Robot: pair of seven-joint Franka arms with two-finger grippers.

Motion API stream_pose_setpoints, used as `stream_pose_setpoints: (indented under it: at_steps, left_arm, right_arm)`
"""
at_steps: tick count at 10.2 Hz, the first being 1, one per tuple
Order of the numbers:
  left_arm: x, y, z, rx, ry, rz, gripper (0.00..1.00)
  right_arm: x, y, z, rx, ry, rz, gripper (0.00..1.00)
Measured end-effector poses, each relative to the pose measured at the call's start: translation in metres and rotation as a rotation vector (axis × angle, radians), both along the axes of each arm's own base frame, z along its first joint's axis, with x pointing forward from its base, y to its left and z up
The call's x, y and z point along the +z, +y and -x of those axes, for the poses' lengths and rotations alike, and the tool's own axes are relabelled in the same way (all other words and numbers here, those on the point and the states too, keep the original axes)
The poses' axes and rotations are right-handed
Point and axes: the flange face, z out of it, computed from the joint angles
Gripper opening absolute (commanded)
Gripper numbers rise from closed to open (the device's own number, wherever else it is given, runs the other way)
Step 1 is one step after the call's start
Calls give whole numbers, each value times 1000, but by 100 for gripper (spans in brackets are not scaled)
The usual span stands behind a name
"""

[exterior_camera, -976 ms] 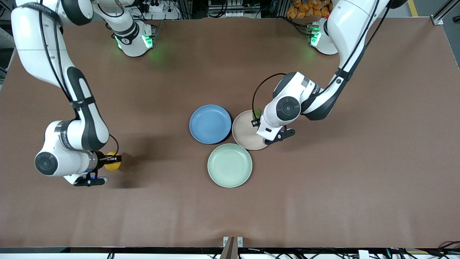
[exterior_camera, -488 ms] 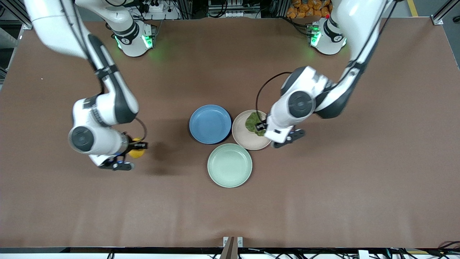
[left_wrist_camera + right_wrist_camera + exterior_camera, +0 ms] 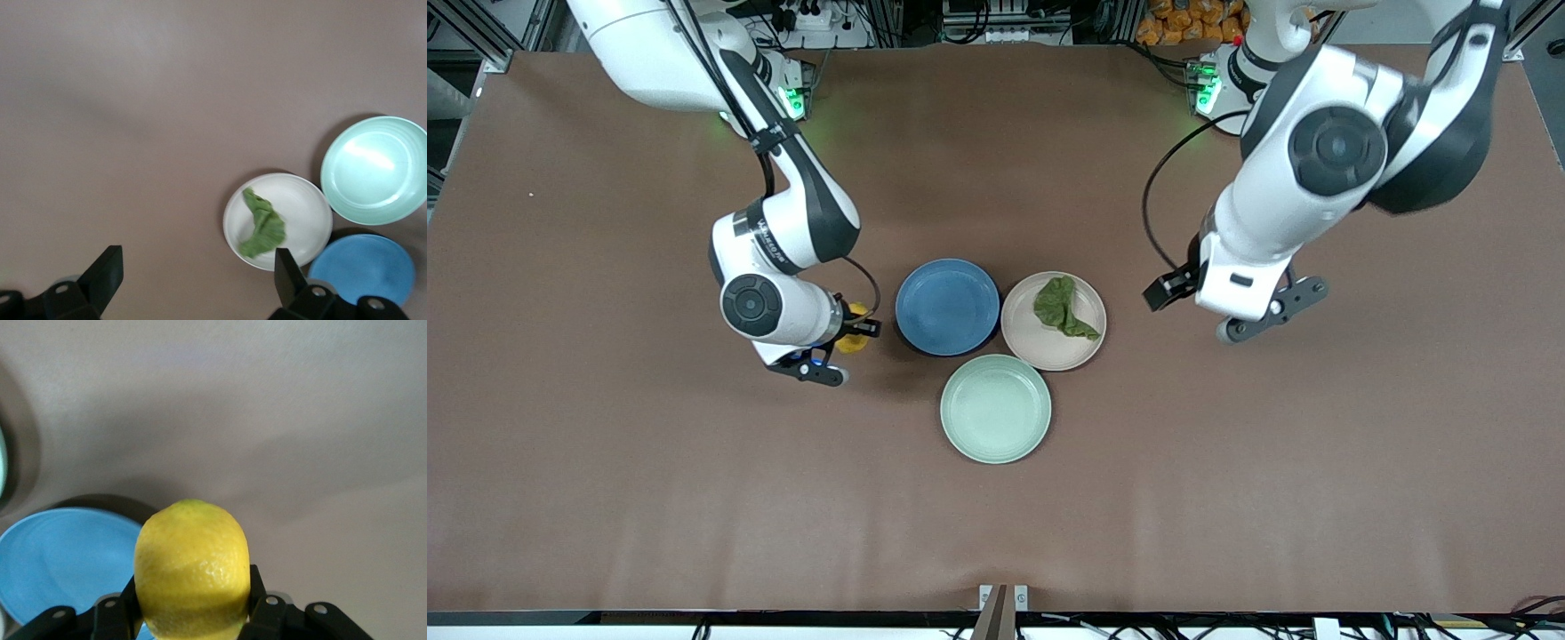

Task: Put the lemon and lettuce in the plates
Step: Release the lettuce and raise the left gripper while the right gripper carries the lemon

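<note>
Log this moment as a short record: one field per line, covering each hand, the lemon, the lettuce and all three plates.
right hand: shut on the lemon, up over the table just beside the blue plate, at its right-arm side
left hand: open, holding nothing, raised over bare table toward the left arm's end
lettuce: lying in the pink-beige plate
blue plate: nothing in it
mint green plate: nothing in it, nearest the front camera
left to do: lemon not yet in a plate

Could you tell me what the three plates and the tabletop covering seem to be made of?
The blue plate, pink-beige plate and mint green plate look like matte moulded plastic or a fibre composite: uniform colour, soft sheen, faint concentric rings. The table covering looks like brown felt-like cloth or mat, without glare.
</note>
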Motion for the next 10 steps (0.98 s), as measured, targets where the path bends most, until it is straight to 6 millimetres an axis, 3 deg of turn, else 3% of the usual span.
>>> stream_pose_setpoints:
  at_steps: [2,5,6,7,8,10]
  left_arm:
    - [23,30,-2,-85,-23,-23,100]
    - [51,113,-14,-194,-22,-32,100]
    - [57,133,-16,-223,-27,-33,100]
    - [63,148,-17,-252,-34,-33,100]
    - [68,165,-18,-280,-38,-34,100]
    - [74,198,-21,-314,-42,-35,100]
  right_arm:
    - [-3,34,15,-34,-2,9,0]
    - [-19,81,35,-83,-15,-11,0]
    - [-28,96,41,-107,-24,-18,18]
    - [-37,107,46,-128,-31,-15,72]
    - [-45,116,51,-159,-31,-7,100]
    - [-52,119,54,-248,-23,17,100]
